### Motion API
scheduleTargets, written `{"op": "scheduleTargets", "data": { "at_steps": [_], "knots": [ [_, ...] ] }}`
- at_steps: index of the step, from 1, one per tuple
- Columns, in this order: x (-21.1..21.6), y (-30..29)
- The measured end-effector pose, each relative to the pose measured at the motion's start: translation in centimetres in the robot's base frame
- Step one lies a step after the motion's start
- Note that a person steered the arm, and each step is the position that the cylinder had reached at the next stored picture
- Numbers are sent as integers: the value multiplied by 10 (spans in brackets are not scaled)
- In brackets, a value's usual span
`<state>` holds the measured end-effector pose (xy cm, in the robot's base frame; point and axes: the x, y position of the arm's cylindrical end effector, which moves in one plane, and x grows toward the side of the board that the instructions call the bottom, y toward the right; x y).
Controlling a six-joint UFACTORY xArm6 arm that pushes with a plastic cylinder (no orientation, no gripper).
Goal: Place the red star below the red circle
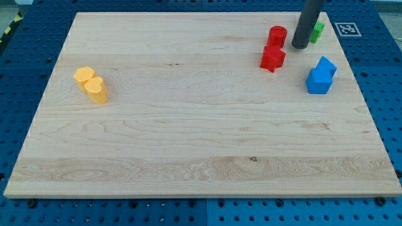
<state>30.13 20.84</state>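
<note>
Pale wooden board (188,125) with a fine lengthwise grain fills most of the view, resting on a blue perforated table (19,94). Up at the view's top right sits the red star (272,58), a chunky glossy block with short blunt points, touching or nearly touching the red circle (277,35), a squat cylinder directly above it in the view. So the star lies just under the circle, slightly to the view's left.

To the view's right of them, well apart, two blue blocks (321,75) sit pressed together, one cube-like, the other angular. A green block (319,30) peeks out behind the rod at the top edge; its shape cannot be made out. Near the view's left edge two yellow blocks (92,84) touch, rounded, the nearer one heart-like.

The dark rod comes down almost straight from the top edge. My tip (299,46) rests just to the view's right of the red circle, apart from it, above the blue pair. It has no pincer and holds nothing.
</note>
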Motion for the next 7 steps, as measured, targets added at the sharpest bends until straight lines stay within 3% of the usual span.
{"op": "scheduleTargets", "data": {
  "at_steps": [2,3,4,7],
  "knots": [
    [-21,-57],
    [-18,-56],
    [14,-46],
    [27,-47]
  ]
}}
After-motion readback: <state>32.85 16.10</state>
